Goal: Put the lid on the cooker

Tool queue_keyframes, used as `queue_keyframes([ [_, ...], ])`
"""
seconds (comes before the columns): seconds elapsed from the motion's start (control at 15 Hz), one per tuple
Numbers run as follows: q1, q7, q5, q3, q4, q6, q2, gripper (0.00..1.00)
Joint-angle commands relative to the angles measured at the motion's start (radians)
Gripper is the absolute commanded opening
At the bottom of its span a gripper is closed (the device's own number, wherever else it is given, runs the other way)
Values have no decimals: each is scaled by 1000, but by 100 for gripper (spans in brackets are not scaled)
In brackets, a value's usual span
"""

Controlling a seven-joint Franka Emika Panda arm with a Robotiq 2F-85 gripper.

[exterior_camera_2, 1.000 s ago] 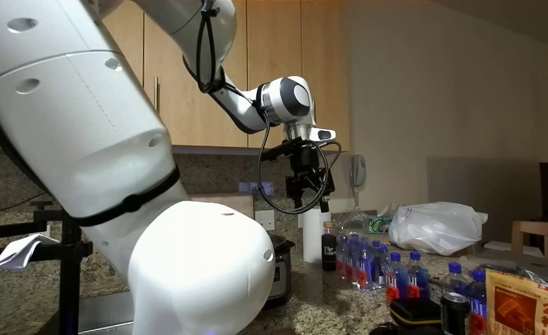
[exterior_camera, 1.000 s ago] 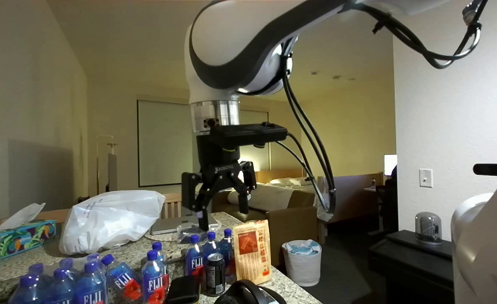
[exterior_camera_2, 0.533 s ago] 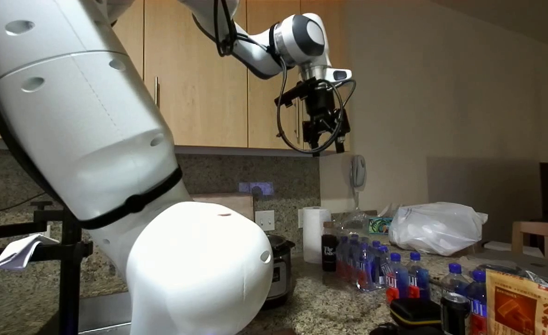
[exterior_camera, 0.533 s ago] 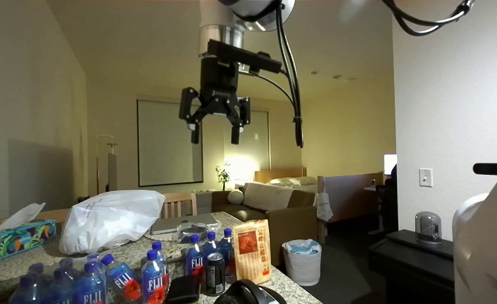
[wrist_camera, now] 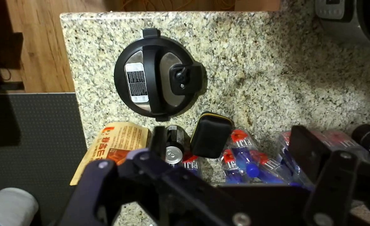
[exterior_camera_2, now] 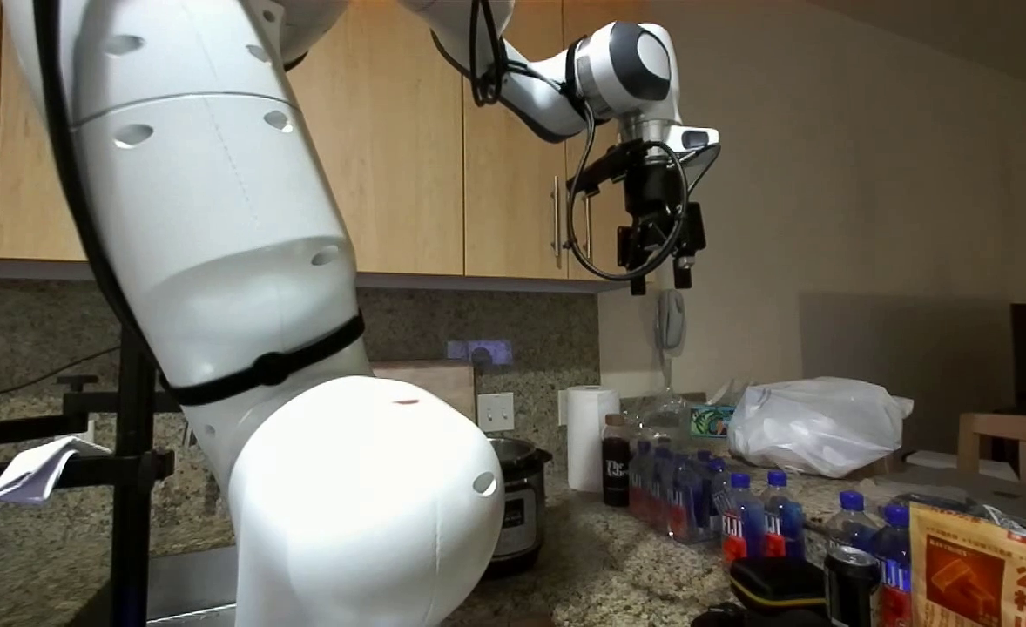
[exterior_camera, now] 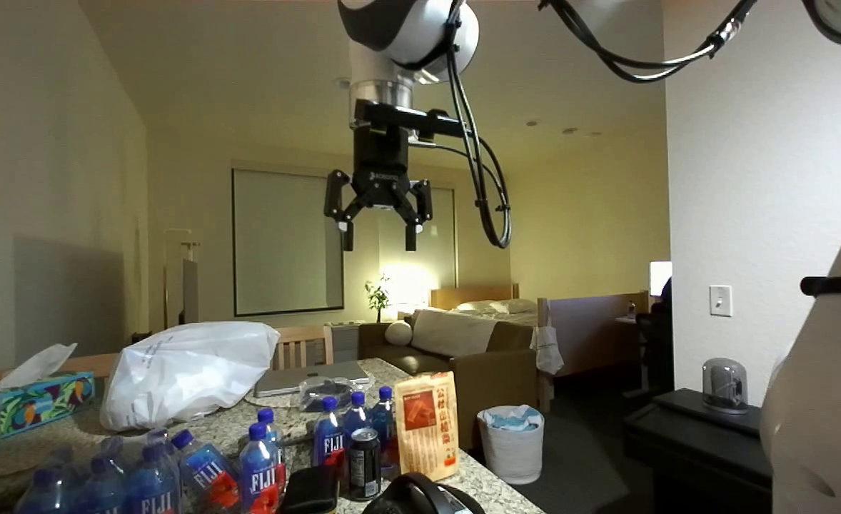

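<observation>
Two fingers [wrist_camera: 307, 150] of the gripper [exterior_camera: 379, 239] stand wide apart, well above the counter [wrist_camera: 251, 78]. Left to right in the wrist view: tan bag [wrist_camera: 117, 141] left of the jaws, lid [wrist_camera: 153, 78] lying on the counter beyond the left finger, can [wrist_camera: 174, 144], case [wrist_camera: 211, 135] and some bottles [wrist_camera: 242, 146] between, cooker [wrist_camera: 345, 29] beyond and right of both fingers

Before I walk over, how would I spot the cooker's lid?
In the wrist view, find the speckled counter. Near its corner, beside the black case, lies the lid. Unlike its neighbours, it is broad and round, with a black handle across.
</observation>
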Motion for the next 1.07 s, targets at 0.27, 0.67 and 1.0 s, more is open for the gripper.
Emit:
queue_keyframes([
  [0.27, 2, -19, 7, -20, -7, 38, 47, 100],
  [0.67, -22, -22, 32, -106, -100, 246, 143, 100],
  [1.0, -52, -1, 3, -156, -263, 527, 216, 100],
])
